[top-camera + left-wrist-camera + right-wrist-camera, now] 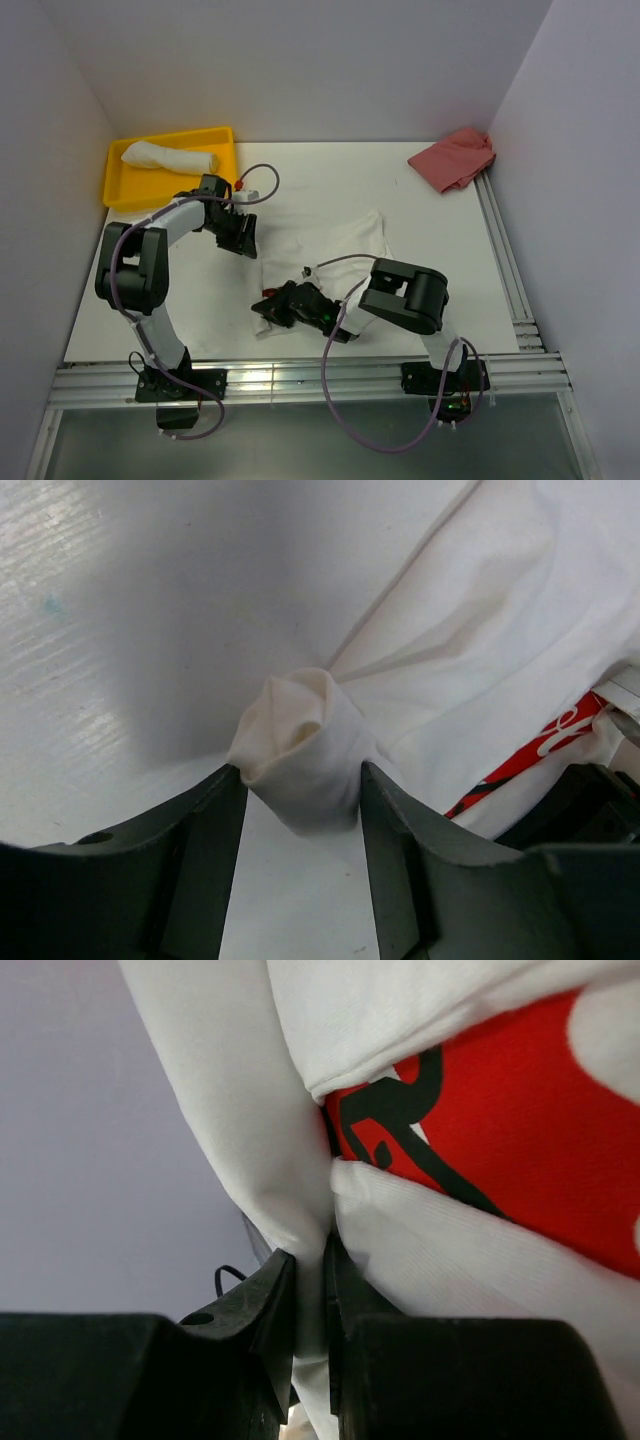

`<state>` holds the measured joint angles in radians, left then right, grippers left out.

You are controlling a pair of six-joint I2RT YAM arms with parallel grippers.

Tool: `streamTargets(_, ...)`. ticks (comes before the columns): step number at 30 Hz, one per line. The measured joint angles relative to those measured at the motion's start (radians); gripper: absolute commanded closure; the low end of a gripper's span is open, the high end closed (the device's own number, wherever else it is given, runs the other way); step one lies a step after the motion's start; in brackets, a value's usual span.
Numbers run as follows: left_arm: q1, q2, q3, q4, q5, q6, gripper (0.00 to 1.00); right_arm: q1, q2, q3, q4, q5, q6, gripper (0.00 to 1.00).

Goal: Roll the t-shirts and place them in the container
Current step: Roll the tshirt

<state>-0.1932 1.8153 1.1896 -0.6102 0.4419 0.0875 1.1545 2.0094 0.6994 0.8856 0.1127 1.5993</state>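
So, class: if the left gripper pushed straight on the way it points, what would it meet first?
Probably the rolled end of the soft white cotton t-shirt, which sits between the jaws of the left gripper; beyond it lies the white table.

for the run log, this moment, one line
left end effector: closes around printed t-shirt roll | right end effector: pinches it | tray: rolled t-shirt

A crumpled white cotton t-shirt (335,250) lies mid-tabletop (430,220). A rolled white t-shirt (168,157) sits in a yellow plastic tray (125,190). A pink-red cloth (455,158) lies at the far right.
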Motion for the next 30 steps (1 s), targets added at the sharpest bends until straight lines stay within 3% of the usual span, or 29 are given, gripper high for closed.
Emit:
streamTargets(6,-0.005,0.049,0.012,0.007,-0.005,-0.022,0.78,-0.003,0.017,-0.005,0.040,0.009,0.011,0.79)
streamTargets(8,-0.008,0.051,0.019,0.002,-0.013,-0.027,0.85,-0.004,0.015,-0.004,0.032,0.016,0.004,0.66)
streamTargets(10,-0.018,0.052,0.027,0.000,-0.027,-0.031,0.87,-0.005,-0.004,0.004,-0.007,0.025,-0.007,0.55)
streamTargets(14,-0.036,0.055,0.039,0.000,-0.058,-0.030,0.87,-0.005,-0.077,0.051,-0.196,0.069,-0.060,0.45)
streamTargets(21,-0.056,0.055,0.048,-0.002,-0.098,-0.030,0.88,0.015,-0.190,0.180,-0.622,0.178,-0.154,0.41)
streamTargets(30,-0.068,0.060,0.061,-0.001,-0.111,-0.029,0.86,0.085,-0.196,0.418,-1.027,0.333,-0.260,0.41)
